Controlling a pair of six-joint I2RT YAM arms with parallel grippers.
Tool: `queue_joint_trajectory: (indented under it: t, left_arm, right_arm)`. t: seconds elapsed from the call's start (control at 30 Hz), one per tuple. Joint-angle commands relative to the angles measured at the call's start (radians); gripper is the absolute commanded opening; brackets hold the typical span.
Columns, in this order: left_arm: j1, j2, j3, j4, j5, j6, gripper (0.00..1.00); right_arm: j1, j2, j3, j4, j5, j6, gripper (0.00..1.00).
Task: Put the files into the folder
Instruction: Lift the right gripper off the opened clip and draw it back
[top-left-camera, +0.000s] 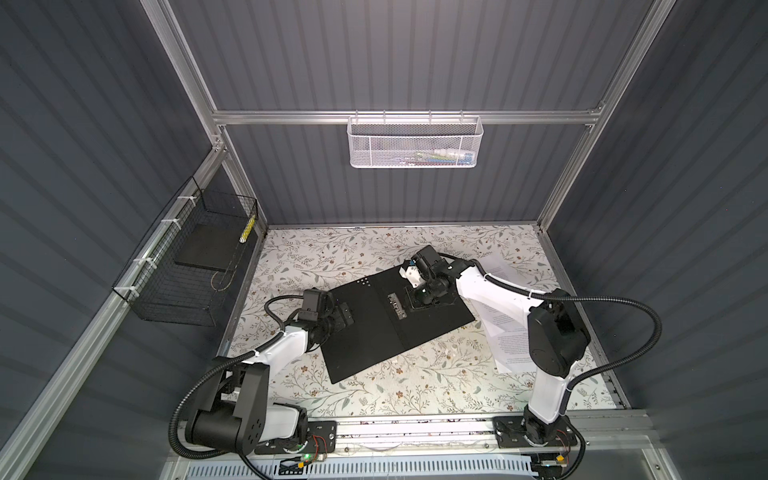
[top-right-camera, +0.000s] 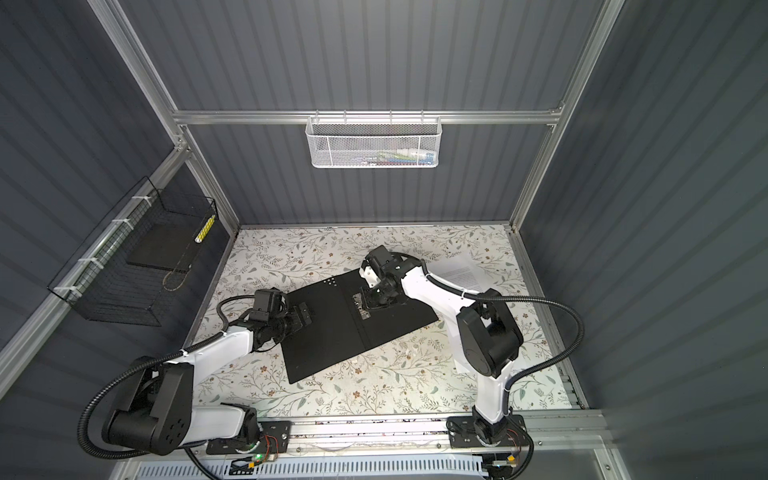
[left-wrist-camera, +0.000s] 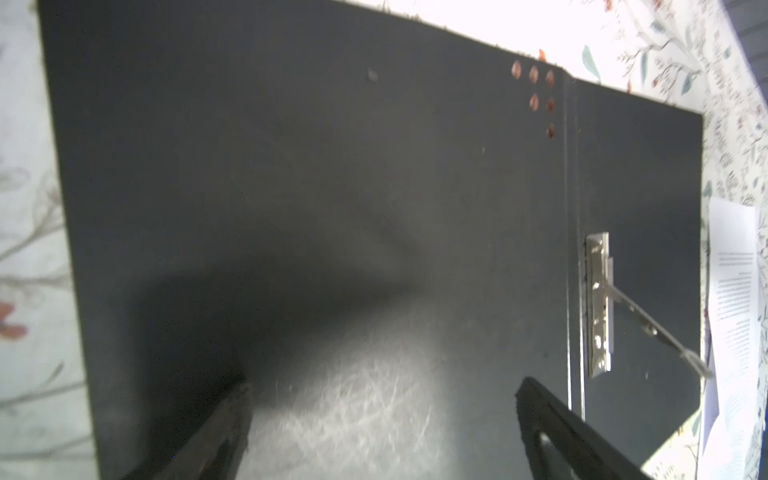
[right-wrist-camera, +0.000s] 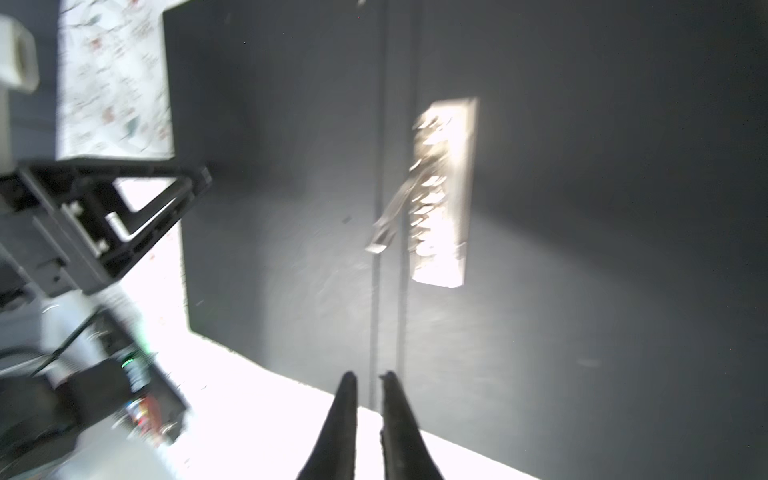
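Note:
The folder (top-left-camera: 374, 332) (top-right-camera: 332, 336) lies open in the middle of the table, black inside facing up. Its metal clip (top-left-camera: 397, 306) (left-wrist-camera: 598, 303) (right-wrist-camera: 442, 191) sits just right of the spine with its lever raised. The files (top-left-camera: 511, 345) (top-right-camera: 461, 274) (left-wrist-camera: 731, 291), white printed sheets, lie on the table right of the folder, partly under my right arm. My left gripper (top-left-camera: 344, 318) (left-wrist-camera: 384, 384) stands wide open over the left cover's outer edge, holding nothing. Beside the clip, my right gripper (top-left-camera: 419, 301) (right-wrist-camera: 369, 376) hovers over the right cover, its jaws a narrow gap apart and empty.
A white mesh basket (top-left-camera: 413, 141) hangs on the back wall. A black wire basket (top-left-camera: 187, 270) with a dark pad in it hangs on the left wall. The floral table top (top-left-camera: 395, 395) runs in front of the folder to the arm bases.

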Motion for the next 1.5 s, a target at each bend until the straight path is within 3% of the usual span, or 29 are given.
queue_joint_trajectory:
  t: [0.0, 0.2, 0.63, 0.93, 1.03, 1.17, 1.3, 1.47]
  left_arm:
    - [0.003, -0.022, 0.048, -0.121, 0.041, 0.022, 1.00]
    - [0.004, -0.025, 0.048, -0.115, 0.048, 0.019, 1.00]
    - [0.004, -0.041, 0.064, -0.169, 0.021, 0.047, 1.00]
    - [0.004, -0.069, 0.089, -0.221, -0.007, 0.069, 1.00]
    - [0.003, -0.079, 0.090, -0.229, -0.008, 0.068, 1.00]
    - [0.004, -0.098, 0.086, -0.229, -0.008, 0.061, 1.00]
    - [0.003, -0.091, 0.086, -0.215, 0.000, 0.058, 1.00]
    - [0.002, -0.085, 0.072, -0.184, 0.014, 0.049, 1.00]
  right_arm:
    - [0.000, 0.045, -0.050, 0.116, -0.169, 0.048, 0.11]
    - [-0.023, 0.111, -0.037, 0.203, -0.171, 0.075, 0.07]
    - [-0.046, 0.258, 0.206, 0.171, -0.159, 0.042, 0.07]
    - [-0.058, 0.434, 0.448, 0.029, -0.104, -0.019, 0.17]
    - [-0.061, 0.432, 0.475, 0.022, -0.072, -0.039, 0.21]
    - [-0.072, 0.316, 0.415, 0.028, -0.034, -0.049, 0.27]
    - [-0.098, 0.133, 0.202, 0.114, -0.012, -0.006, 0.27]
    - [-0.106, 0.033, -0.026, 0.164, -0.081, 0.034, 0.09]
